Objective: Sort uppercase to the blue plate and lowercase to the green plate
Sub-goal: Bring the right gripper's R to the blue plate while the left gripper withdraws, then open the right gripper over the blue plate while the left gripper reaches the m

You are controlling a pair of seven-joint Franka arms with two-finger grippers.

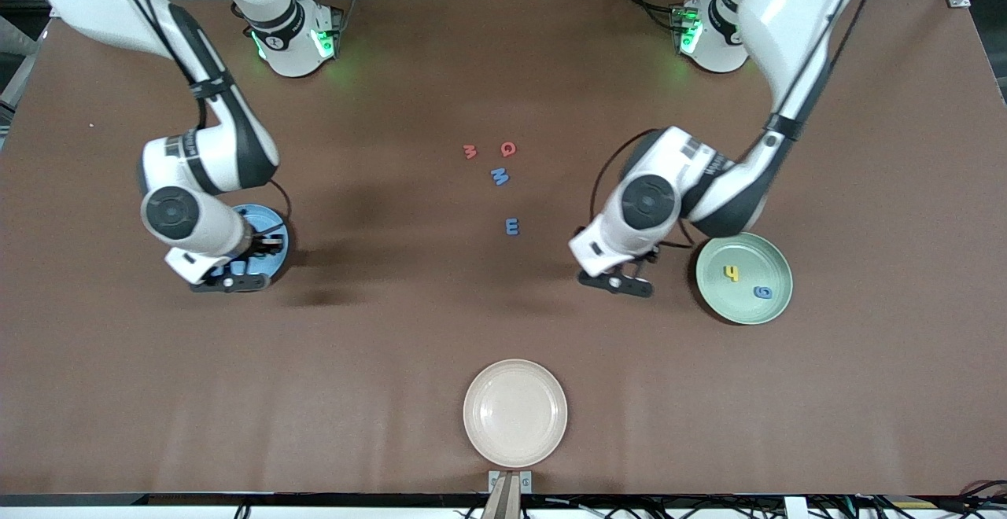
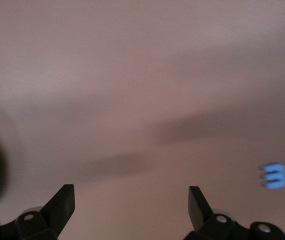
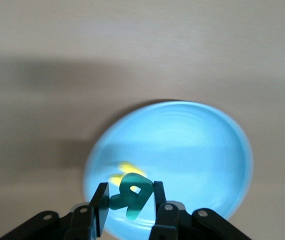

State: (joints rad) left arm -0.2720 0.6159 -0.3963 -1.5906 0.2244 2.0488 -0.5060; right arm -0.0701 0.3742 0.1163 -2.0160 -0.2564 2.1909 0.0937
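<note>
Brown cloth covers the whole table (image 1: 393,362), and most of it lies bare, with wide open stretches toward every edge. The cream plate (image 1: 515,413) near the front-camera edge serves as the landmark.

Both arms come from bases along the table edge farthest from the cream plate. The right arm (image 1: 204,165) bends down over the blue plate (image 1: 271,224), which sits toward the right arm's end of the table and farther from the front camera than the cream plate. The left arm (image 1: 708,181) bends down just beside the green plate (image 1: 775,303), which sits toward the left arm's end, also farther from the front camera than the cream plate.

The right gripper (image 3: 128,202) hangs over the blue plate (image 3: 192,150) with its jaws clamped on the teal-green R (image 3: 131,195); a yellow letter (image 3: 127,172) lies blurred on the plate under it. The left gripper (image 2: 131,200) hovers over bare cloth between the green plate and the loose letters, jaws wide apart and holding nothing.

On the green plate rest the yellow h (image 1: 732,273) and the blue g-like letter (image 1: 762,292), apart from each other and clear of the rim.

Four letters lie loose on the cloth, farther from the front camera than the cream plate and well apart from both coloured plates: the blue comb-shaped letter (image 1: 512,226) nearest the cream plate, then the blue M (image 1: 499,177), then the red Q (image 1: 508,149) and the red m (image 1: 470,152) side by side.
</note>
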